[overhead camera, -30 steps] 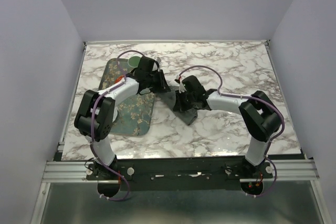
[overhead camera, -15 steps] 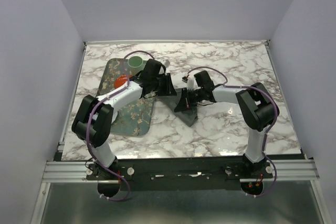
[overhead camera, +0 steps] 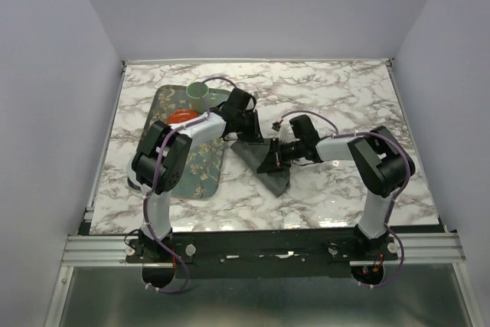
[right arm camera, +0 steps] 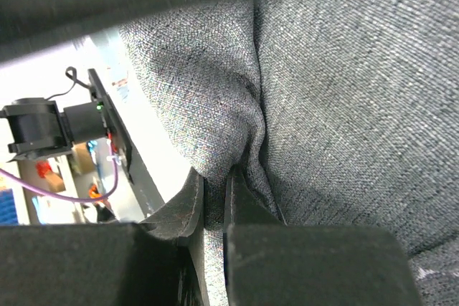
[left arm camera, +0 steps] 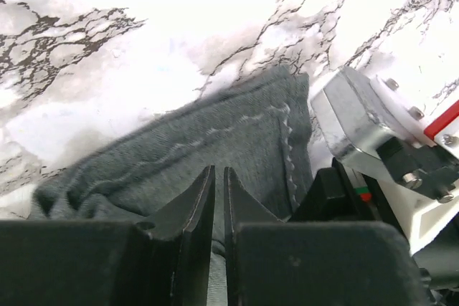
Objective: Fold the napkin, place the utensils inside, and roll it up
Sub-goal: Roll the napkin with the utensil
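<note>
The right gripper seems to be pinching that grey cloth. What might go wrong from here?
The right gripper pinches only a thin fold of the napkin, so it might slip free. The grippers work very close together and could bump. The left arm reaches over the tray beside the green cup, which it might knock.

One dark grey napkin (overhead camera: pixel 271 178), one marble table (overhead camera: pixel 337 97), one green floral tray (overhead camera: pixel 200 175), one green cup (overhead camera: pixel 198 91), one red round item (overhead camera: pixel 181 116), and two robot arms: left arm (overhead camera: pixel 200 129), right arm (overhead camera: pixel 337 147)
</note>
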Controlling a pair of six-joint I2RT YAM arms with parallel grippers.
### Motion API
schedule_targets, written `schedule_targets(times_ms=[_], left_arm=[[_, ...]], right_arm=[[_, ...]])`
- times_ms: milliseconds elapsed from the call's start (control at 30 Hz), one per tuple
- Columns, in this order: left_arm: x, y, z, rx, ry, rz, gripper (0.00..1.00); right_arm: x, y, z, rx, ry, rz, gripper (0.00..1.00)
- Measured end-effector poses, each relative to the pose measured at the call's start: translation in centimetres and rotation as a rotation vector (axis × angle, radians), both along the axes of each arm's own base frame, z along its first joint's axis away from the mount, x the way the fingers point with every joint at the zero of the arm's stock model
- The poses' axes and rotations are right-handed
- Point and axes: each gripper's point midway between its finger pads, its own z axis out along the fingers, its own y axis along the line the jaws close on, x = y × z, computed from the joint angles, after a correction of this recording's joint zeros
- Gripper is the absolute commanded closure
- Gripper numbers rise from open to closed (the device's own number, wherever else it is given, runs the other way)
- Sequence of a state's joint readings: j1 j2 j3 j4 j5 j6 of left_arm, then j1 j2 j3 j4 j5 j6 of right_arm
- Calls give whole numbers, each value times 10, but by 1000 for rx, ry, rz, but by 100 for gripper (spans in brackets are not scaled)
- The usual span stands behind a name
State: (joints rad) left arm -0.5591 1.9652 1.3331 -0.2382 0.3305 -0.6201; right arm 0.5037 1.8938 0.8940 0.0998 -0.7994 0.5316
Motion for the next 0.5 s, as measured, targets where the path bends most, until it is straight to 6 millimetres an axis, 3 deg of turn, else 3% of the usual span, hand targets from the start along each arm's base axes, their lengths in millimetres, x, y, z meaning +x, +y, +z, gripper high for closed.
schedule_targets(times_ms=[233,500], left_arm=[[-6,2,4,11,-15,7,76],[-23,-4,60,-34,-126,-23,68]], right_arm=[[-21,-9,-2,39,40,-72,100],[-27,-10,0,67,73,-119,98]])
